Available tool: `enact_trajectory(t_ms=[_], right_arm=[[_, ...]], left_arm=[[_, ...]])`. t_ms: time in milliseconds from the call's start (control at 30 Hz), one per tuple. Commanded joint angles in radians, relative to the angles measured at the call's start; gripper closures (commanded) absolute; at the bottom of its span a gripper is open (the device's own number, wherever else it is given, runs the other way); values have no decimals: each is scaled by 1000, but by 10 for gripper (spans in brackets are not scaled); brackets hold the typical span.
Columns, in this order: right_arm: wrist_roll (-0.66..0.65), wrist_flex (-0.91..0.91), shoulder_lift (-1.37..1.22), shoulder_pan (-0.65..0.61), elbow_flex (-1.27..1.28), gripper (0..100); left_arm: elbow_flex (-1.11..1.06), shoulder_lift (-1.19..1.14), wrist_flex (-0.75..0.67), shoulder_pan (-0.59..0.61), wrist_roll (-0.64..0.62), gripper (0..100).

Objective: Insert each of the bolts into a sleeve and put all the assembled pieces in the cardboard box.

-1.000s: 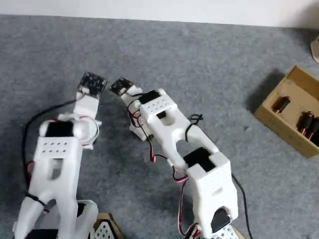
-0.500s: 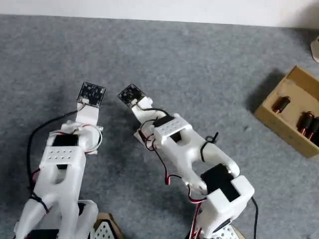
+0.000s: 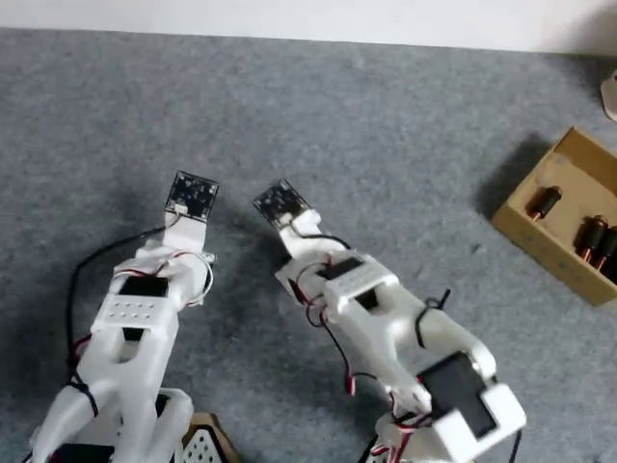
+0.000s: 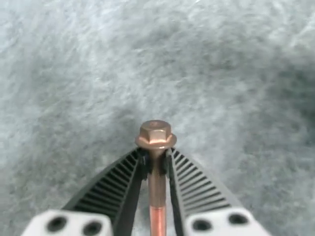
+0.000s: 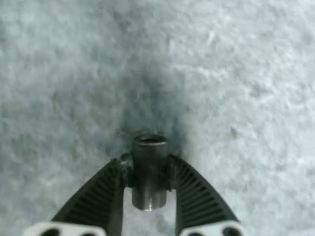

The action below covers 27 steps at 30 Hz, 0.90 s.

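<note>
My left gripper (image 4: 156,157) is shut on a copper bolt (image 4: 156,142), its hex head poking out past the ribbed black fingers (image 4: 123,184) over grey carpet. My right gripper (image 5: 149,169) is shut on a dark metal sleeve (image 5: 149,169), whose open end is tipped up toward the camera. In the high view the left arm (image 3: 135,318) and the right arm (image 3: 376,309) stand side by side at the front, wrist boards near each other at the middle left. The cardboard box (image 3: 540,241) sits at the right edge with several assembled pieces (image 3: 593,241) inside.
Grey carpet (image 3: 386,125) covers the table. A white wall strip runs along the far edge. Open carpet lies between the arms and the box. A pale object (image 3: 609,95) shows at the right edge, above the box.
Both arms have drawn back toward the front and shifted a little right; the right arm's elbow has swung down to the lower right. Each gripper keeps its hold.
</note>
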State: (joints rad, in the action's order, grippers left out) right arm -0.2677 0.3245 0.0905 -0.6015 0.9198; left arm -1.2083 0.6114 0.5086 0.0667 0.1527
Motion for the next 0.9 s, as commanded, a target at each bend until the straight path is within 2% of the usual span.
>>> enact_trajectory(t_ms=[0,267,433,533,667,733,867], right_arm=[[9,-7,93,36,65,994],[51,-134,337,74,298,994],[51,-136,538,111,417,994],[51,-142,624,116,461,994],[46,-239,661,125,529,994],[11,-282,650,156,545,994],[3,-351,591,183,544,994]], left_arm=[[5,45,-21,-42,-3,995],[7,45,-20,-93,-18,994],[13,45,-18,-186,-137,994],[13,45,-23,-200,-166,994],[7,45,-26,-202,-167,994],[12,45,-75,-203,-170,995],[-24,44,-319,-205,-172,995]])
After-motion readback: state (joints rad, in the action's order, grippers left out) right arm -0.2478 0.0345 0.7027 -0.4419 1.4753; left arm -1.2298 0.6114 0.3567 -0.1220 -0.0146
